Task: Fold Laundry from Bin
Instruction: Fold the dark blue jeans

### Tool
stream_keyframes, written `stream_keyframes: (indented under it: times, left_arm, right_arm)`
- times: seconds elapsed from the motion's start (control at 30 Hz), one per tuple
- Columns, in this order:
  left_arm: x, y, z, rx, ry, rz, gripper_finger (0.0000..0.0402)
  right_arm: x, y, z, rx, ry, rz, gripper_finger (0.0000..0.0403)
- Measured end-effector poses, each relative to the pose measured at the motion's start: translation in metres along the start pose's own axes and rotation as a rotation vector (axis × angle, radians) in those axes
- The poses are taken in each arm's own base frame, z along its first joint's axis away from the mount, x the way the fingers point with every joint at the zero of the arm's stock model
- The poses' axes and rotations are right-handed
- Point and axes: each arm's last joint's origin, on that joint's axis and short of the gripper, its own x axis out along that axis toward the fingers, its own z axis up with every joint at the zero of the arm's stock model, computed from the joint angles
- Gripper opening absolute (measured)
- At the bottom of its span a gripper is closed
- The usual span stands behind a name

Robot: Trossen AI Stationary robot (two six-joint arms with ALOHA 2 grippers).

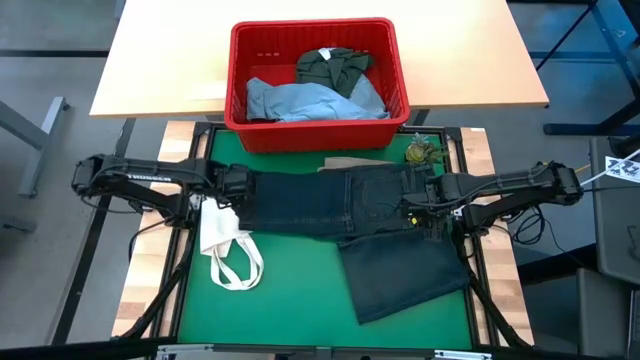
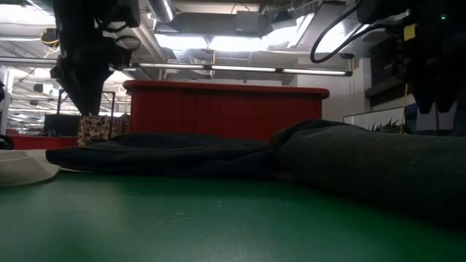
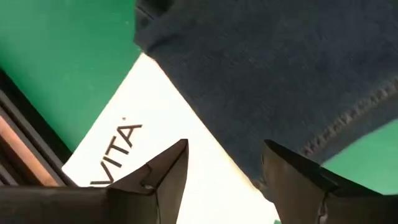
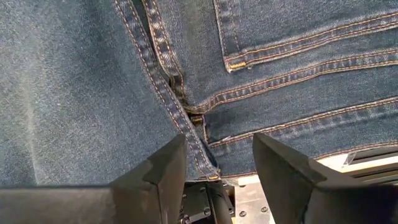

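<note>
Both jaws stand apart and hold nothing. The left gripper (image 3: 224, 180) hangs over the white cloth tote bag (image 1: 222, 240). The dark navy jeans (image 1: 340, 205) lie flat between both arms. The right gripper (image 4: 217, 168) hovers above the jeans. The big red plastic bin (image 1: 318, 82) sits behind, holding more laundry (image 1: 310, 95).

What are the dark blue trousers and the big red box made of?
The dark navy jeans look like denim: woven, matte cloth with tan stitched seams and a sewn pocket. The large rectangular red bin looks like smooth moulded plastic, with a thick rim and slightly shiny walls.
</note>
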Motion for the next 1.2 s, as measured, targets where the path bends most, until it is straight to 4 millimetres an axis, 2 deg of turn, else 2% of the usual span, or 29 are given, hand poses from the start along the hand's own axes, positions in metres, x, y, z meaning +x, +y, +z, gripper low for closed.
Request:
stream_keyframes:
  times: [0.17, 0.33, 0.57, 0.87, 1.03, 1.1, 1.2]
  left_arm:
    - [0.009, 0.007, 0.006, -0.066, -0.008, 0.006, 0.0201]
    - [0.035, 0.009, -0.003, -0.172, 0.044, -0.048, 0.0188]
    - [0.064, 0.011, -0.015, -0.206, 0.030, -0.085, 0.0172]
    - [0.084, 0.013, -0.023, -0.243, 0.017, -0.138, 0.0168]
    - [0.086, 0.012, -0.023, -0.244, 0.011, -0.170, 0.0163]
    - [0.085, 0.012, -0.023, -0.245, 0.008, -0.182, 0.0148]
    - [0.085, 0.011, -0.023, -0.245, 0.014, -0.204, 0.0104]
  right_arm:
    - [0.000, 0.000, 0.000, 0.000, 0.000, 0.000, 0.0184]
    - [0.000, 0.000, 0.000, 0.000, 0.001, 0.000, 0.0184]
    - [0.000, 0.000, 0.000, 0.000, 0.000, 0.000, 0.0184]
    - [0.000, 0.000, 0.001, 0.000, -0.012, 0.003, 0.0184]
    - [0.000, 0.000, 0.002, 0.001, -0.017, 0.004, 0.0184]
    - [0.000, 0.000, 0.002, 0.001, -0.017, 0.004, 0.0184]
    - [0.000, 0.000, 0.002, 0.001, -0.018, 0.004, 0.0184]
